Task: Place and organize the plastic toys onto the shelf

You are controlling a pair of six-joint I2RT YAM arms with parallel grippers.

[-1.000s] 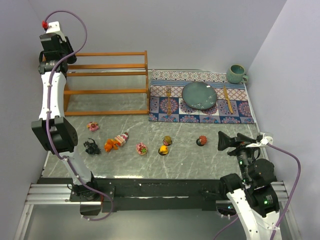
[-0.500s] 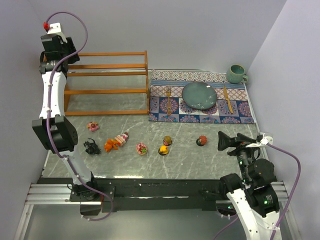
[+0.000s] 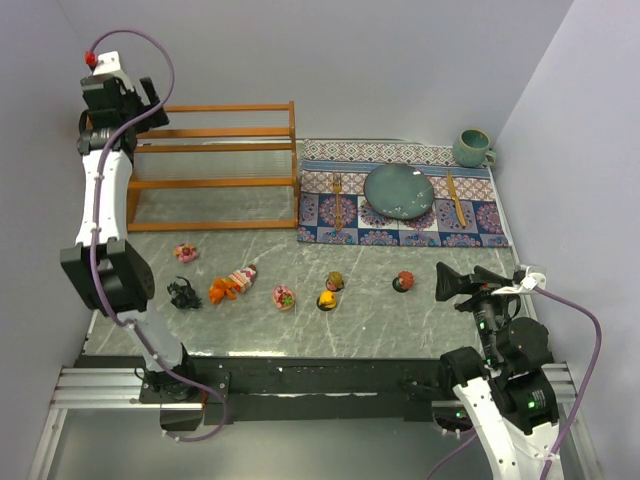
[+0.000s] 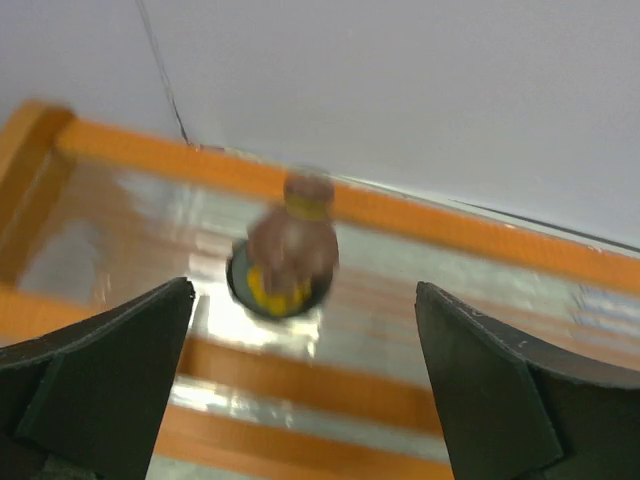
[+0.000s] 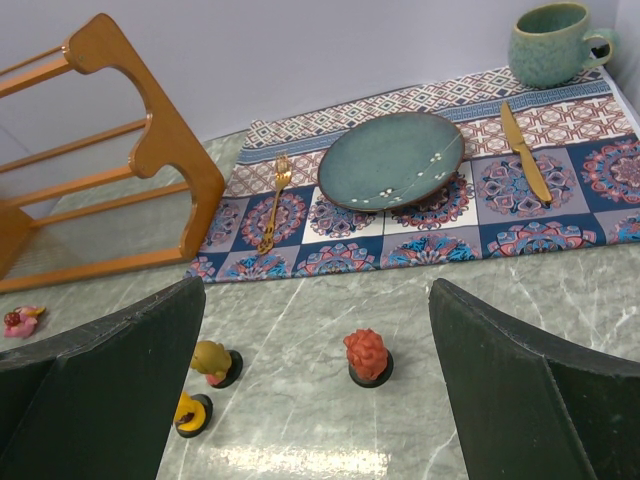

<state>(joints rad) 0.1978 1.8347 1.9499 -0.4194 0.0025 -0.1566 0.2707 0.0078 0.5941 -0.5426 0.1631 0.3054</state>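
L gripper (image 4: 303, 300), about as high as a sec ago, jaws spread clear of big-headed doll (image 4: 292, 250) on slatted wood shelf (image 4: 420, 225); R gripper (image 5: 317, 288) jaws spread too.

Top external: high, behind near edge of table (image 3: 450, 270), looking down and toward far side over whole scene. Left wrist: very close, tilted down onto far-left shelf (image 4: 420, 222) tier, blurred. Right wrist: low at near right, facing far-left. Shared by top and right wrist: placemat (image 5: 560, 190), shelf's right end, red-headed toy (image 5: 366, 352)
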